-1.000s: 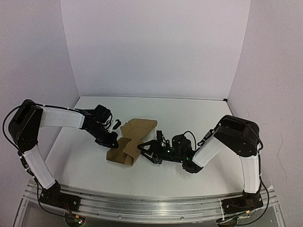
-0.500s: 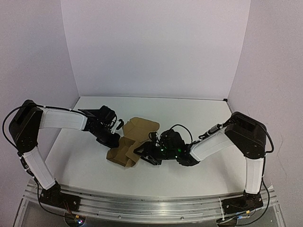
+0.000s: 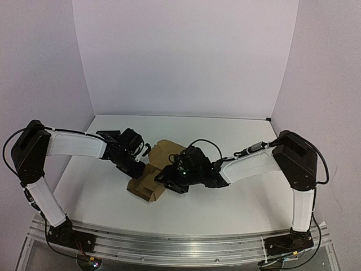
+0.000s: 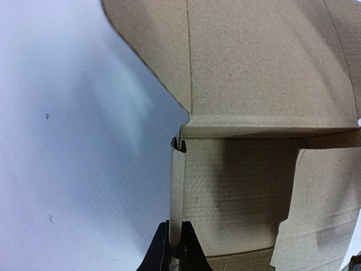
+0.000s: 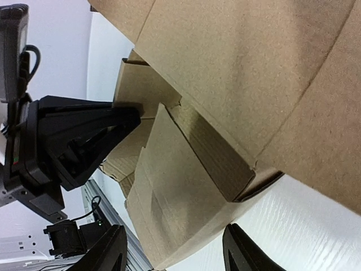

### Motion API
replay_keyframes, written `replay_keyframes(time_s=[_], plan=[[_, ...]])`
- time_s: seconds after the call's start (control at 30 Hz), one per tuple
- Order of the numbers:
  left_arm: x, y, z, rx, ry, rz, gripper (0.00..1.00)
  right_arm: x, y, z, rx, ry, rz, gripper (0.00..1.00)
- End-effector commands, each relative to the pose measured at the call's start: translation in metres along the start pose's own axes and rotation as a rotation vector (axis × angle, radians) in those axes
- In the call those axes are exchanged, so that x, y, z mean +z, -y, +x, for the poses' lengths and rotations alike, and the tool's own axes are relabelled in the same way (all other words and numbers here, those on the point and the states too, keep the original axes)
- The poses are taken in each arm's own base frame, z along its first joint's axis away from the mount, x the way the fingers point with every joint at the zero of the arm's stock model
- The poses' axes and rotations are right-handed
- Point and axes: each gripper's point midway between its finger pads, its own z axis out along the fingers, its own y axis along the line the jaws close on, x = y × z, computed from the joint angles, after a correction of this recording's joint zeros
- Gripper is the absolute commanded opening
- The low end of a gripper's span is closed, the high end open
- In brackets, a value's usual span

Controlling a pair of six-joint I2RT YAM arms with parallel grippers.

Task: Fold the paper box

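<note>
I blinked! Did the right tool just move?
Yes. The right tool slid left, farther from its base, over the box.

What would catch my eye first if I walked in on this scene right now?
A half-folded brown paper box sits mid-way across the white table. The left arm and right arm reach in to it from opposite sides. The left gripper is pinched shut on one thin cardboard wall, while the right gripper is open with its fingers either side of a box corner.
</note>
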Motion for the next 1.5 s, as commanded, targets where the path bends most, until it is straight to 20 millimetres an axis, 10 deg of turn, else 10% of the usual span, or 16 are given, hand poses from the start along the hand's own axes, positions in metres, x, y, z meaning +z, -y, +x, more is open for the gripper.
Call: replay_keyframes(time_s=[0.0,1.13,1.47], plan=[[-0.021,0.003,-0.026,0.037,0.089,-0.033,0.0,-0.003,0.005,0.003,0.0,-0.01,0.111,0.59],[-0.016,0.065,0.03,-0.064,-0.111,0.283,0.13,-0.013,0.04,-0.011,-0.256,0.0,0.573,0.03],[-0.006,0.045,0.024,-0.034,-0.085,0.108,0.0,-0.003,0.034,-0.005,-0.366,-0.016,0.658,0.02]])
